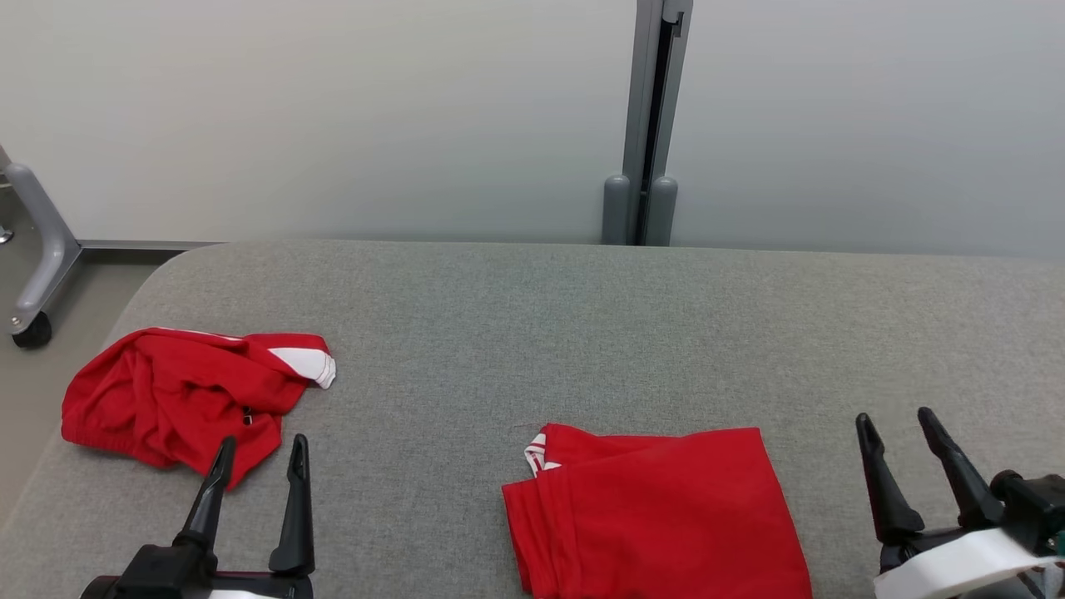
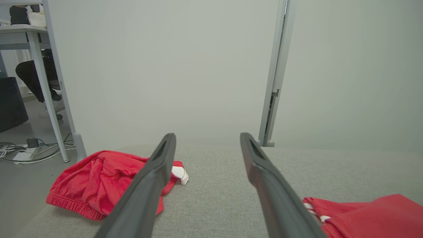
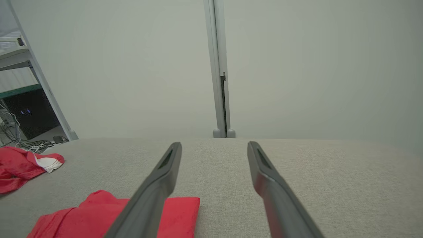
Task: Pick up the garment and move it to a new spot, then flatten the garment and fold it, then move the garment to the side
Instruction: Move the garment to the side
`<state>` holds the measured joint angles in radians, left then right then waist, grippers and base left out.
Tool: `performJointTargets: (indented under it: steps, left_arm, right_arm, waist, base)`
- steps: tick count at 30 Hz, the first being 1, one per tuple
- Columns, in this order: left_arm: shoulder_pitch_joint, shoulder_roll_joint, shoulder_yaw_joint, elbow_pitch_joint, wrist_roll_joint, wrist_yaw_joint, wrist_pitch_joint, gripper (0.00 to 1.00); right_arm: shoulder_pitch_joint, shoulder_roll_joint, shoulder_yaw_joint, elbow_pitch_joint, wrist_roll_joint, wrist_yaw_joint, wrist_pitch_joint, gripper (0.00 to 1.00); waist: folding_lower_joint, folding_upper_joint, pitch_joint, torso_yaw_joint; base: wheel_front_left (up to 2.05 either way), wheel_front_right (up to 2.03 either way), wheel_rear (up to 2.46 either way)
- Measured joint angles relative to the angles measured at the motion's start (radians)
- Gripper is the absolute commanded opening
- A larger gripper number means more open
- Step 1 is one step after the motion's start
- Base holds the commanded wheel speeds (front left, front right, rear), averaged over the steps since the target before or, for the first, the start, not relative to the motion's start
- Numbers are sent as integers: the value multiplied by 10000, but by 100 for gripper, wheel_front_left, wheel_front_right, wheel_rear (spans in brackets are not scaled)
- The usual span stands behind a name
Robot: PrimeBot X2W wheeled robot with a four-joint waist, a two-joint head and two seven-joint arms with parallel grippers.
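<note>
The garment in red shows twice on the broad grey cloth-covered counter (image 1: 532,333), which runs from edge to edge in the head view and meets pale partition panels joined by a grey post (image 1: 653,125) at the back. The larger piece, the folded red garment (image 1: 657,516), lies flat at the counter's near edge, a little right of the middle, with white stripes (image 1: 537,453) peeking out at its far left corner. The crumpled red garment (image 1: 179,395) sits well apart from it at the counter's left end, bunched up, a gathered elastic edge towards the left and a white cuff (image 1: 309,362) sticking out to the right.

The left gripper (image 1: 263,441) hangs just beside the crumpled piece, fingers spread and empty; one finger crosses its near edge, though I cannot tell whether it touches. The right gripper (image 1: 894,415) stands right of the folded piece, fingers likewise spread, holding nothing.

A black caster (image 1: 32,331) rests on the floor beyond the counter's left end.
</note>
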<state>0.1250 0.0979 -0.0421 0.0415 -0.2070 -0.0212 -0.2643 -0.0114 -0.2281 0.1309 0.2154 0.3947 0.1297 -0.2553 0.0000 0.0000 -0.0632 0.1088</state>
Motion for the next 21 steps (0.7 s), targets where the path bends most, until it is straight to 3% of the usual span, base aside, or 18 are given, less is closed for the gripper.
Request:
performJointTargets:
  steps: [7,14,21]
  left_arm:
    - [-62,-100,48,54,125,-92,0,100]
    - [-124,-194,-31,159,159,-224,2,100]
    - [-148,-199,33,295,165,-309,0,100]
  right_arm:
    - [-667,-127,771,669,198,0,1093,100]
    - [-1503,128,1346,2209,909,0,3582,100]
    - [-1840,393,1085,3467,1732,0,5789,100]
  waist:
    - [0,0,30,27]
    - [0,0,64,334]
    - [0,0,16,802]
  base:
    - [0,0,0]
    - [0,0,0]
    - [0,0,0]
